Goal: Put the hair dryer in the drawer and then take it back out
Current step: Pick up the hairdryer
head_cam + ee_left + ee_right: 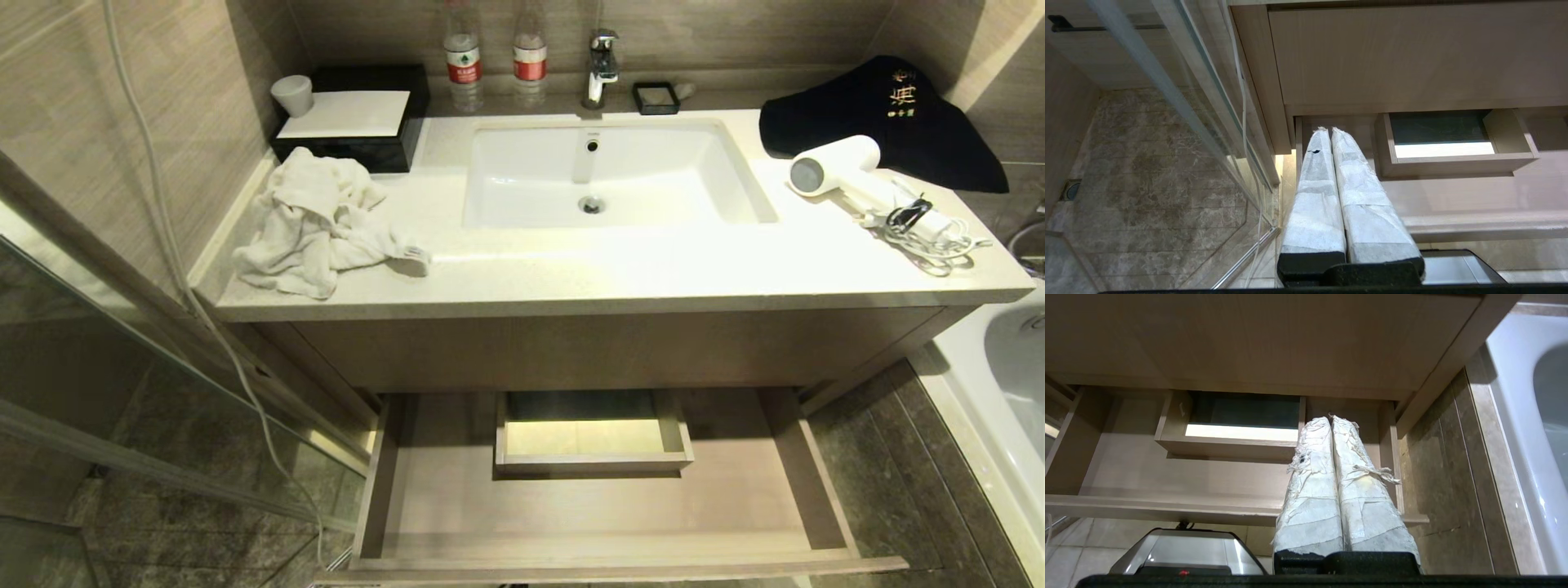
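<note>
The white hair dryer (841,163) lies on the right end of the countertop (620,265), grey end toward the sink, with its bundled cord (927,233) beside it near the counter's right edge. Below the counter the wood-grain drawer (588,506) (1474,196) (1167,477) is pulled out, with a boxed cutout (592,433) at its centre and nothing else in it. Neither arm shows in the head view. My left gripper (1329,130) is shut and empty, low before the drawer's left end. My right gripper (1330,418) is shut and empty before the drawer's right end.
A crumpled white towel (314,220) lies on the counter's left, behind it a black tray (355,118) with a cup. The sink (612,171), faucet, two bottles and a black cloth (890,118) fill the back. A glass partition (122,359) stands left, a bathtub (1008,384) right.
</note>
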Robot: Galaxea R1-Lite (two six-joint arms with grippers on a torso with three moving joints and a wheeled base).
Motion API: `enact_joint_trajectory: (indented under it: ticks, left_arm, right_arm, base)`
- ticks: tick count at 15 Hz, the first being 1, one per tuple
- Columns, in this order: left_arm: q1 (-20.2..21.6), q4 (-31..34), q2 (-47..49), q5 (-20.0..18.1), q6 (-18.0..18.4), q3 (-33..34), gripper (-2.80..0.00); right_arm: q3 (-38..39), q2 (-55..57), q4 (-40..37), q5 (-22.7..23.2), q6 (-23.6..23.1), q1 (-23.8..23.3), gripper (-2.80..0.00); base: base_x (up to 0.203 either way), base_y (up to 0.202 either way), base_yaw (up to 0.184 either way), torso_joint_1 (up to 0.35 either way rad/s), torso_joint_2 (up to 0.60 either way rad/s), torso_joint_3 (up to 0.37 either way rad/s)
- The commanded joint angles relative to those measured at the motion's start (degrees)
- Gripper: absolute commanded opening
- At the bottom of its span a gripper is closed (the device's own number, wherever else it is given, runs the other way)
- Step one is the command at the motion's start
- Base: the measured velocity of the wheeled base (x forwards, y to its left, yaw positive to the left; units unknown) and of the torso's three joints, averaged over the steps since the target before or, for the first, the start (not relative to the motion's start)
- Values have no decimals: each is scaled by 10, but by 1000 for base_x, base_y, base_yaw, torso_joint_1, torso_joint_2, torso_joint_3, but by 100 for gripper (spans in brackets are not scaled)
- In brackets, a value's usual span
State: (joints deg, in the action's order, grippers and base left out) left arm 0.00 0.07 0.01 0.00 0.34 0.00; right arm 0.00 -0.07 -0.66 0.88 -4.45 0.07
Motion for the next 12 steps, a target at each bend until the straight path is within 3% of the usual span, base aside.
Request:
enact_joint_trajectory:
  ticks: [1, 12]
  left_arm:
    - [0, 0, 1, 0, 0, 1, -280]
    - [0, 0, 1, 0, 0, 1, -280]
  right_arm:
    - [0, 0, 0, 0, -1, 0, -280]
    - [0, 0, 0, 0, 1, 0, -280]
  base:
    - [0, 0, 0, 251, -2, 220]
    - [0, 0, 0, 291, -72, 217]
